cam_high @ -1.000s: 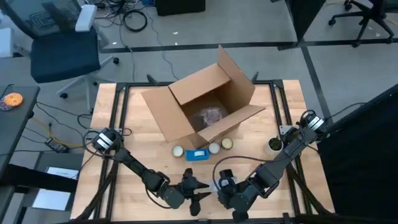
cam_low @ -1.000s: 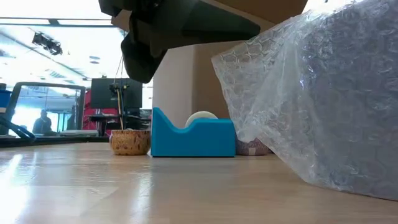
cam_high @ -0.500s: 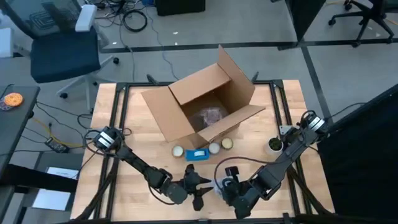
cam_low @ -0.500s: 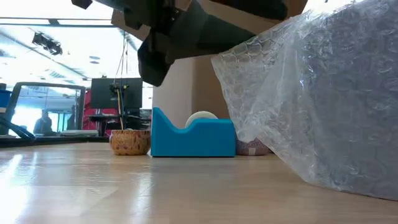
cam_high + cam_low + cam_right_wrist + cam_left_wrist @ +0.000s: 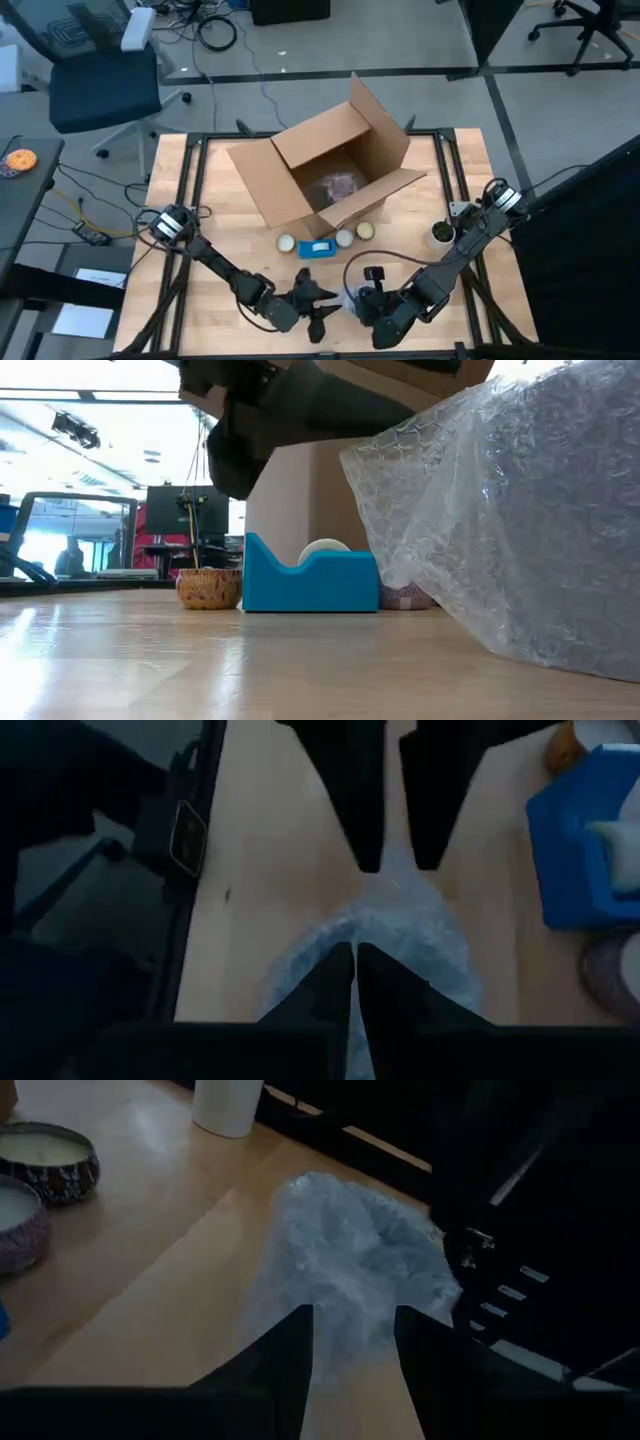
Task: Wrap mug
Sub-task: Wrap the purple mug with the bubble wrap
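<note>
A crumpled bundle of bubble wrap (image 5: 350,298) lies on the wooden table near its front edge, large at the right of the low view (image 5: 520,510). The mug is hidden; I see only wrap. My right gripper (image 5: 353,952) comes at the bundle from the right and is shut on the wrap (image 5: 400,935). My left gripper (image 5: 352,1315) faces it from the left, open. Its two fingers stand either side of the bundle's near end (image 5: 350,1250). My right gripper pinches an edge of the bubble wrap (image 5: 352,935) between its two fingers. They come in low from the table's right, and the bundle rests on the table. I cannot tell how many layers it holds. My left gripper: I cannot tell whether its fingers (image 5: 372,850) touch the wrap.
An open cardboard box (image 5: 320,170) stands mid-table with another wrapped item inside. In front of it are a blue tape dispenser (image 5: 318,249) and small candle tins (image 5: 364,230). A small white cup (image 5: 441,234) sits at the right. Bare wood lies to the left.
My left gripper has shifted a little toward the bundle, then eased back slightly. The bubble wrap bundle has stayed where it was.
</note>
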You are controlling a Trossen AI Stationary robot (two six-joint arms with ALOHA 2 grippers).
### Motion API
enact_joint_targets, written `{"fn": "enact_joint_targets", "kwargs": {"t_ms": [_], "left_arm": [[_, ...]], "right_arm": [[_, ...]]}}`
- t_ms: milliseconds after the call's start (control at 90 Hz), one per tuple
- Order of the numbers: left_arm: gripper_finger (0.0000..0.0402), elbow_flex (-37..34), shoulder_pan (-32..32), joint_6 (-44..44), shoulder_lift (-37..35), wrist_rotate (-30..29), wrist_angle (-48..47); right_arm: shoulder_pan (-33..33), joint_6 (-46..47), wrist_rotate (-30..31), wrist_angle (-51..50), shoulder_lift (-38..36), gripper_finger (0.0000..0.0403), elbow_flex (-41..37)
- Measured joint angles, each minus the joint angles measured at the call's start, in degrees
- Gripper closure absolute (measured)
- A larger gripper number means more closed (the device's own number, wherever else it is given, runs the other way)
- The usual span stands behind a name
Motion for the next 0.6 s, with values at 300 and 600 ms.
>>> {"fn": "enact_joint_targets", "kwargs": {"t_ms": [300, 600], "left_arm": [[0.0273, 0.0, -1.4, 0.2, 0.0, -1.8, 0.4], [0.0273, 0.0, -1.4, 1.0, 0.0, -3.0, 0.4]], "right_arm": [[1.2, 2.0, 4.1, 5.2, 0.0, 0.0403, -3.4], [-1.8, 2.9, 4.0, 14.3, 0.0, 0.0403, -12.1]]}}
